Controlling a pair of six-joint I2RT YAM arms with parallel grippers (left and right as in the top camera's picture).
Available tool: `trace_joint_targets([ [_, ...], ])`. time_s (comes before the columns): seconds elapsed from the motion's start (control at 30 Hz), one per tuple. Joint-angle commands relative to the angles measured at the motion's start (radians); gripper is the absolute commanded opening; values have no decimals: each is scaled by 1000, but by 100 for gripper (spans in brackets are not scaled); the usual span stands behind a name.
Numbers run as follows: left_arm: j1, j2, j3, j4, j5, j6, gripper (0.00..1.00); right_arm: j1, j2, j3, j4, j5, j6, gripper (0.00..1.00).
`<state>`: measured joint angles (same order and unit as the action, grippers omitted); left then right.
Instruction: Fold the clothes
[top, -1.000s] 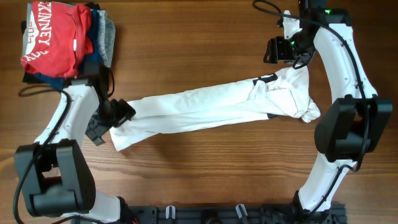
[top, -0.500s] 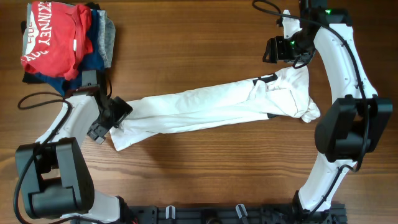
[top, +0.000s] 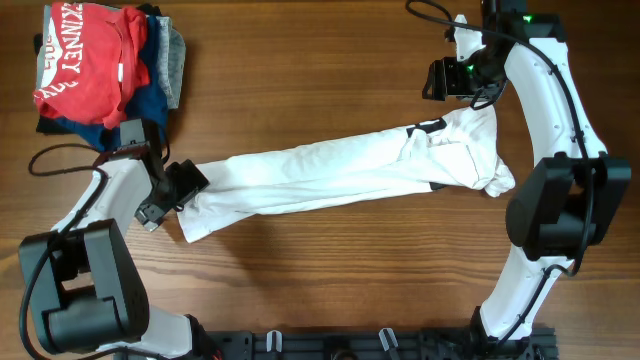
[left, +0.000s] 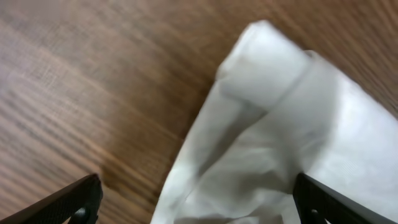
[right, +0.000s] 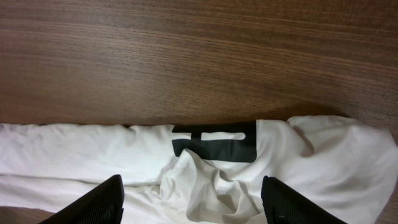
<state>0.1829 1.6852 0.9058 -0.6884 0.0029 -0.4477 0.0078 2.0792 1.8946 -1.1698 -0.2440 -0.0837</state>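
Where T-shirt (top: 340, 175) edge ends, left tool (left: 196, 186) spread, table (top: 330, 80) beyond.

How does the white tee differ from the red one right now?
The white tee lies stretched in a long band across the table's middle; the red tee sits bunched in the far-left corner. White tee rests on bare wood; red tee tops a pile of dark clothes. White tee carries black print; red tee, white lettering. Both are rumpled.
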Motion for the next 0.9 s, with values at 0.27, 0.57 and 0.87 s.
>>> trace_joint_targets([
  [0.27,-42,88,-101,101,57,100,82,2,-22,20,6,-16,8,71],
  [0.57,-48,88,-109,153,116,100,43,2,-22,20,10,-16,13,72],
  [0.87,-39,63,-100,167,165,88,4,2,-22,20,10,-19,12,71],
])
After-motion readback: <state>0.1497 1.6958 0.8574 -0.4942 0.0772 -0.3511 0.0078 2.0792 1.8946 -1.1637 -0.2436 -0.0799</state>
